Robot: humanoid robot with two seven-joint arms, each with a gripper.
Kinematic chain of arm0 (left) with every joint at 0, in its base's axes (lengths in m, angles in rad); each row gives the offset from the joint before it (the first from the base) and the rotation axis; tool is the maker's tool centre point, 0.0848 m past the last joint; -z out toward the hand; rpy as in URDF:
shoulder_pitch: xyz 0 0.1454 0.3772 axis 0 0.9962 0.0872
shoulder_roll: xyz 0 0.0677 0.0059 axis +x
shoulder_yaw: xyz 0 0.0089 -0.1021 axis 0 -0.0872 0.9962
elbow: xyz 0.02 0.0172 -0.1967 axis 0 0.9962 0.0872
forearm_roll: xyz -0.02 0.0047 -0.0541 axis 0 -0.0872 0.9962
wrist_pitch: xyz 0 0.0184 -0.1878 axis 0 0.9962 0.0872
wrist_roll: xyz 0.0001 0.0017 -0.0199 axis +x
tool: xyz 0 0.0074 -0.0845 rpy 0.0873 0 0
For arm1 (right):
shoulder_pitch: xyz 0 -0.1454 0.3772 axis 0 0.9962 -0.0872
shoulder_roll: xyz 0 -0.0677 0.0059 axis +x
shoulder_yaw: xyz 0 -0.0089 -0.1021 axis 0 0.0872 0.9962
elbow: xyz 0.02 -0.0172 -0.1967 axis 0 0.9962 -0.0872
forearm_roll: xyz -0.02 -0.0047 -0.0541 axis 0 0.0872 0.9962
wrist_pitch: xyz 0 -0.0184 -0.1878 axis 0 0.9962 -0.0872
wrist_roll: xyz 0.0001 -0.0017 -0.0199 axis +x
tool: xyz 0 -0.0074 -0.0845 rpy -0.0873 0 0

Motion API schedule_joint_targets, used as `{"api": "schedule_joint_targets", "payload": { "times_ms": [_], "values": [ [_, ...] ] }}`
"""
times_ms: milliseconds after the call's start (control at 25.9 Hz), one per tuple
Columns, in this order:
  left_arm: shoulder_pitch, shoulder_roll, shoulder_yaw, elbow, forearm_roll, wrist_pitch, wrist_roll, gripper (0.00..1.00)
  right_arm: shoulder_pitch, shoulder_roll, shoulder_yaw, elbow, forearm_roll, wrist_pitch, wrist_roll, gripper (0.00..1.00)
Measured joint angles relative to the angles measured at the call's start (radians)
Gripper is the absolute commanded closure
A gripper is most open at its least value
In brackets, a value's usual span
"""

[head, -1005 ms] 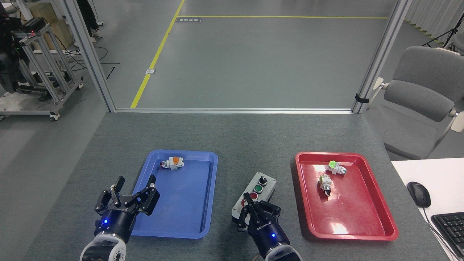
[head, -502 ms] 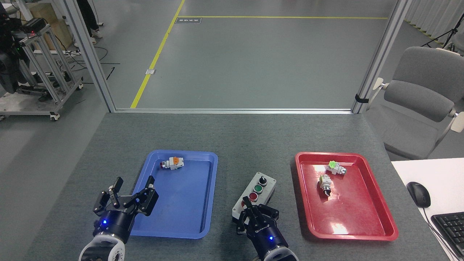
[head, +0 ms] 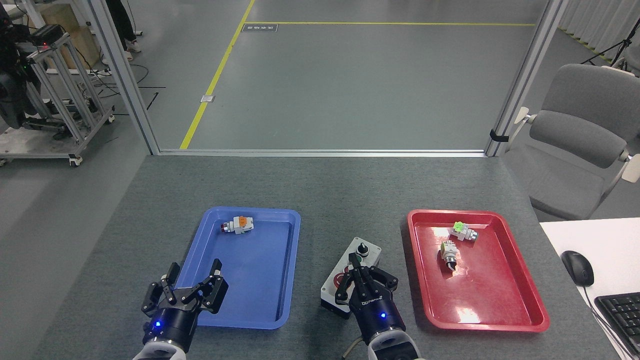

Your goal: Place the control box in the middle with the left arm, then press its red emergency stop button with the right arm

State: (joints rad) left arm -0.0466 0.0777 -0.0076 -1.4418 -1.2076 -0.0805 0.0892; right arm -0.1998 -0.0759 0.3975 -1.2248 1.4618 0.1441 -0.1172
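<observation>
The control box (head: 369, 256) lies on the dark grey tabletop (head: 320, 190), in the middle between the two trays. Its black knob (head: 361, 248) shows at the far end. My right gripper (head: 355, 261) is over the box's face with its fingers drawn together, and it covers the green button. A patch of the red emergency stop button (head: 342, 279) shows just left of the fingers; the rest is hidden. I cannot tell whether the fingers touch the box. My left gripper (head: 195, 268) is open and holds nothing, over the near left corner of the blue tray (head: 260, 270).
A small grey switch part with an orange cap (head: 239, 225) lies at the back of the blue tray. The red tray (head: 500, 300) holds a green-capped switch part (head: 462, 231) and another small switch part (head: 448, 255). A chair (head: 580, 135), mouse (head: 577, 267) and keyboard (head: 620, 312) are to the right.
My right gripper has slid farther along the box, covering the green and small red buttons. My left gripper has moved right and nearer, staying open. The box has not moved.
</observation>
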Motion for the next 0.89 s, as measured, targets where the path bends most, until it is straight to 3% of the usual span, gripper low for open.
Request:
{"api": "schedule_joint_targets", "payload": {
  "times_ms": [77, 116, 309, 464, 657, 889],
  "values": [
    [0.0, -0.006, -0.001, 0.007, -0.015, 0.0, 0.006, 0.01, 0.005, -0.001, -0.038, -0.028, 0.0, 0.002, -0.001, 0.12],
    [0.001, -0.009, -0.001, 0.009, -0.019, 0.0, 0.006, 0.01, 0.009, -0.002, -0.057, -0.04, 0.0, 0.002, -0.002, 0.03],
    [0.001, -0.019, 0.0, 0.011, -0.015, 0.0, 0.007, 0.01, 0.049, -0.015, -0.175, -0.099, -0.001, -0.019, -0.002, 0.02],
    [0.001, -0.022, 0.0, 0.011, -0.013, -0.001, 0.009, 0.01, 0.091, -0.067, -0.276, -0.142, -0.006, -0.056, -0.003, 0.02],
    [0.001, -0.022, 0.0, 0.011, -0.012, -0.001, 0.009, 0.01, 0.139, -0.121, -0.373, -0.194, -0.055, -0.073, -0.005, 0.02],
    [0.001, -0.022, 0.0, 0.011, -0.012, -0.001, 0.009, 0.01, 0.175, -0.145, -0.429, -0.215, -0.088, -0.052, -0.003, 0.02]
  ]
}}
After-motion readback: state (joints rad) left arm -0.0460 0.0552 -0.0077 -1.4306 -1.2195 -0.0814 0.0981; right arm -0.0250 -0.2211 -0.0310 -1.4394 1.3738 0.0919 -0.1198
